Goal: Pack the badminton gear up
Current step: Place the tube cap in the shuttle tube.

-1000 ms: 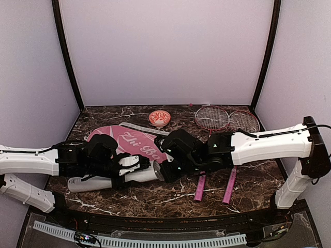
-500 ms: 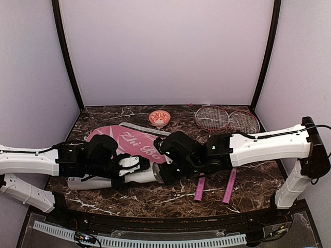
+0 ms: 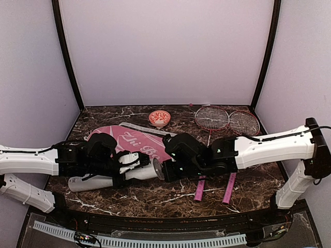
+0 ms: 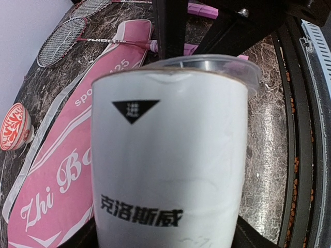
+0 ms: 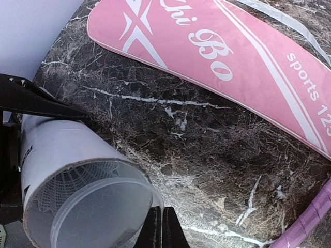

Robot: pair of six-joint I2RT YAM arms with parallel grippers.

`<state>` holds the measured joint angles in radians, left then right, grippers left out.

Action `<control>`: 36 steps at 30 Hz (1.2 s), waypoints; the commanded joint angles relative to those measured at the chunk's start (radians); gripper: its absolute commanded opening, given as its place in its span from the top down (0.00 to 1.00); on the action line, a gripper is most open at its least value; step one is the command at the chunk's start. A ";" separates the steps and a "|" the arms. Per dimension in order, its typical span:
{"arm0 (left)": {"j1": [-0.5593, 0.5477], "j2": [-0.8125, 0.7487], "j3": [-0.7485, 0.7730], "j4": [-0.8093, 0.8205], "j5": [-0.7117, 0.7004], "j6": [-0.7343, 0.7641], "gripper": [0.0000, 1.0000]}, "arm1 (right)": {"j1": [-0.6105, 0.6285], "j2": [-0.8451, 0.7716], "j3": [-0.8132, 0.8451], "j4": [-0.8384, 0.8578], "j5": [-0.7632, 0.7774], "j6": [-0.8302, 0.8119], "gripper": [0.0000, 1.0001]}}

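The long white tube (image 3: 93, 182) is held above the marble table. My left gripper (image 3: 126, 168) is part open round its middle, and in the left wrist view the tube (image 4: 165, 155) fills the frame between the jaws. My right gripper (image 3: 161, 170) is at the tube's open right end. In the right wrist view it (image 5: 162, 227) pinches the rim of a translucent cap (image 5: 103, 212) held against the mouth. A white feather shuttlecock (image 5: 77, 181) shows inside the tube. The pink "Zhi Bo" cover (image 3: 139, 142) lies behind the tube. Two red-framed rackets (image 3: 212, 118) (image 3: 244, 122) lie at the back right.
A small red-and-white bowl (image 3: 159, 118) stands at the back centre. The rackets' pink handles (image 3: 199, 188) (image 3: 229, 188) reach toward the near edge under my right arm. Purple walls enclose the table on three sides.
My right arm has shifted slightly to the right at the tube's mouth, still holding the cap. The left arm and the tube have barely moved.
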<state>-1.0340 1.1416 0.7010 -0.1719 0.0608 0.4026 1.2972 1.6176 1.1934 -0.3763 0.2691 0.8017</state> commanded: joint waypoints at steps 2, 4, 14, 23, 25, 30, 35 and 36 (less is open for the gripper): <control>-0.001 -0.038 0.037 0.093 0.041 -0.028 0.28 | 0.010 0.000 0.040 0.022 0.053 0.050 1.00; -0.001 -0.032 0.038 0.086 0.046 -0.024 0.28 | 0.010 0.017 0.078 -0.012 0.067 0.044 1.00; -0.001 -0.025 0.041 0.073 0.042 -0.018 0.28 | -0.002 0.048 0.143 -0.074 0.091 0.039 1.00; -0.001 -0.022 0.045 0.080 0.032 -0.029 0.28 | 0.000 0.072 0.160 -0.082 0.090 0.039 1.00; -0.001 -0.018 0.047 0.081 0.027 -0.032 0.29 | 0.000 0.079 0.165 -0.074 0.081 0.040 1.00; -0.001 -0.008 0.054 0.077 0.023 -0.039 0.29 | -0.001 0.098 0.173 -0.072 0.068 0.049 1.00; -0.001 -0.006 0.058 0.080 0.024 -0.048 0.29 | 0.002 0.110 0.175 -0.059 0.058 0.060 1.00; -0.001 -0.006 0.059 0.081 0.023 -0.049 0.29 | 0.003 0.110 0.174 -0.055 0.057 0.059 1.00</control>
<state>-1.0302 1.1461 0.7059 -0.1776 0.0540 0.3695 1.2961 1.7061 1.3365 -0.4881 0.3428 0.8406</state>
